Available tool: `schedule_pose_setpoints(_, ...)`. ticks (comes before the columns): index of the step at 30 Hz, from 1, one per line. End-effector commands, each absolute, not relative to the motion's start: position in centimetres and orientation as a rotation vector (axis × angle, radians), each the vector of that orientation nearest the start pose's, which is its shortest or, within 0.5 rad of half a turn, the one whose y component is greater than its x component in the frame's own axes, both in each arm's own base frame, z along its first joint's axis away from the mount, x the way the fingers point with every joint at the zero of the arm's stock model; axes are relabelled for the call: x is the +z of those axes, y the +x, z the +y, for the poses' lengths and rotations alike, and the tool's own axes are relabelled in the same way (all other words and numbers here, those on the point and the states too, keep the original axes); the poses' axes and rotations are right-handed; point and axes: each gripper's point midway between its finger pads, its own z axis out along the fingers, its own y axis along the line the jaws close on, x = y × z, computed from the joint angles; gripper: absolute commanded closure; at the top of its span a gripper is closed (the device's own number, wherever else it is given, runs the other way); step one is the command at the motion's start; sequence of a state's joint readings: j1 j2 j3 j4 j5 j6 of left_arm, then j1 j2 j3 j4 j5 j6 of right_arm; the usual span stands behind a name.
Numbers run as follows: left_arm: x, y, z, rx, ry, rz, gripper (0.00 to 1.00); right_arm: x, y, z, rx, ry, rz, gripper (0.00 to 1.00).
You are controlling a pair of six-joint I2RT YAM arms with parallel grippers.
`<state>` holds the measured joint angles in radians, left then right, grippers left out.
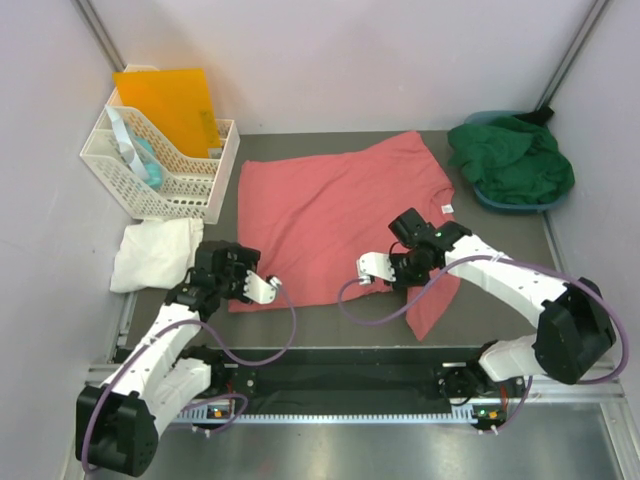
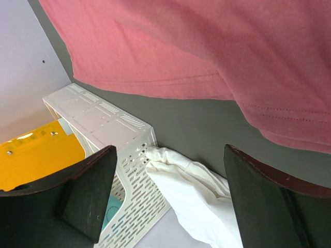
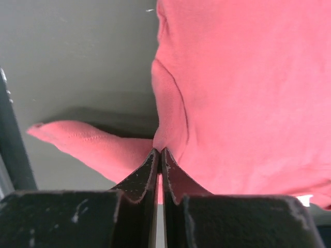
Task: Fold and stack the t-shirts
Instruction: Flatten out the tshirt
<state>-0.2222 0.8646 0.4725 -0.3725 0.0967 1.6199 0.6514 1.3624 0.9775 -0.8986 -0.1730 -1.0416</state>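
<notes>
The salmon-pink t-shirt [image 1: 330, 210] lies spread flat in the middle of the table, with its white neck label at the right edge. My right gripper [image 1: 372, 268] is at its near hem, shut and empty above the pink cloth [image 3: 159, 150], with a sleeve [image 3: 88, 142] trailing to the left. My left gripper [image 1: 265, 288] is open and empty at the shirt's near left corner; the pink hem [image 2: 207, 51] lies beyond its fingers [image 2: 88, 196]. The white t-shirt [image 1: 152, 255] lies crumpled at the left, also in the left wrist view [image 2: 201, 201]. The dark green t-shirt [image 1: 512, 158] is bunched at the back right.
A white lattice basket [image 1: 160, 165] holding an orange folder [image 1: 170, 100] stands at the back left, next to the white shirt. The green shirt sits in a blue basin [image 1: 500, 203]. Grey walls enclose the table on three sides.
</notes>
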Motion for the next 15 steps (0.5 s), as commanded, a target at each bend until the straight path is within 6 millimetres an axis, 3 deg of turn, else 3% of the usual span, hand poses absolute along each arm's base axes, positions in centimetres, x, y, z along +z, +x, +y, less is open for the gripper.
schedule_pose_setpoints(1, 10.8, 28.9, -4.5, 0.56, 1.895, 1.391, 0.12, 8.8, 23.3, 15.6, 0.068, -2.224, 1.767, 0.95)
schedule_pose_setpoints(5, 10.9, 28.8, -4.4, 0.555, 1.892, 1.398, 0.12, 8.8, 26.2, 16.1, -0.043, -2.18, 1.728, 0.71)
schedule_pose_setpoints(6, 10.8, 28.7, -4.3, 0.558, 1.892, 1.403, 0.12, 8.4, 27.0, 16.0, -0.088, -2.15, 1.739, 0.68)
schedule_pose_setpoints(7, 10.7, 28.6, -4.3, 0.556, 1.895, 1.407, 0.12, 8.8, 28.6, 15.3, -0.208, -2.079, 1.77, 0.66)
schedule_pose_setpoints(8, 10.6, 28.6, -4.3, 0.554, 1.897, 1.409, 0.12, 9.5, 30.2, 15.9, -0.263, -2.007, 1.738, 0.63)
schedule_pose_setpoints(9, 10.7, 28.6, -4.3, 0.555, 1.895, 1.406, 0.12, 9.9, 30.9, 15.6, -0.306, -1.963, 1.74, 0.62)
schedule_pose_setpoints(12, 10.9, 28.4, -4.3, 0.559, 1.889, 1.403, 0.12, 11.8, 31.1, 15.1, -0.321, -1.885, 1.715, 0.61)
schedule_pose_setpoints(15, 10.8, 28.1, -4.1, 0.565, 1.896, 1.408, 0.12, 12.6, 28.0, 14.6, -0.222, -1.901, 1.688, 0.6)
